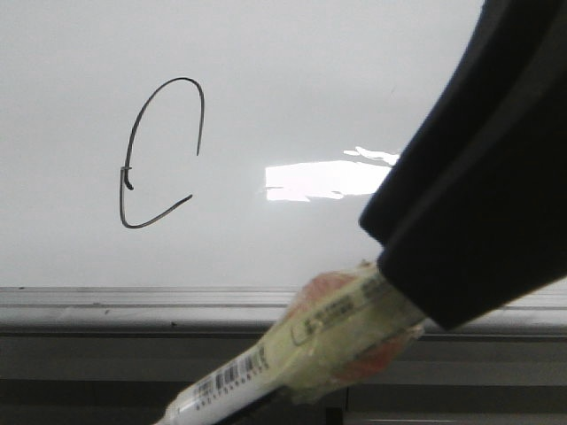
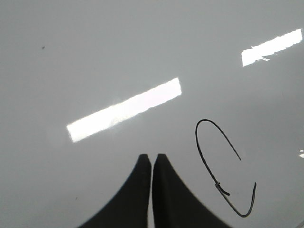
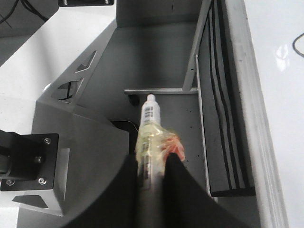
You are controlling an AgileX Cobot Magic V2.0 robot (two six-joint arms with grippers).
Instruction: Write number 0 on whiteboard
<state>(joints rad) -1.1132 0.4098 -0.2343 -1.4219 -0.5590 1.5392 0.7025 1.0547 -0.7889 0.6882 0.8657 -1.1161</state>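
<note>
Whiteboard (image 1: pixel 372 80): glossy pale grey-white board fills most of the front view; grey metal rail (image 1: pixel 133 305) runs along its bottom edge. Bright glare patch (image 1: pixel 328 180) sits right of centre.
Number 0 (image 1: pixel 159 155): thin dark hand-drawn loop on the left part of the whiteboard, above the rail. Tall oval, open on its right side, so it reads as a C. A small hook marks its left stroke about midway down.
Right gripper (image 3: pixel 152 166): black fingers clamped on a marker (image 1: pixel 292 350), seen at the lower right of the front view, in front of the rail. Marker barrel is wrapped in yellowish tape with an orange patch; a barcode label shows toward its free end. Marker is off the board surface and well apart from the number 0.
Left gripper (image 2: pixel 152 159): fingers drawn together, only a hairline slit between them, nothing held. It faces the whiteboard, with the number 0 just beside the fingertips.
</note>
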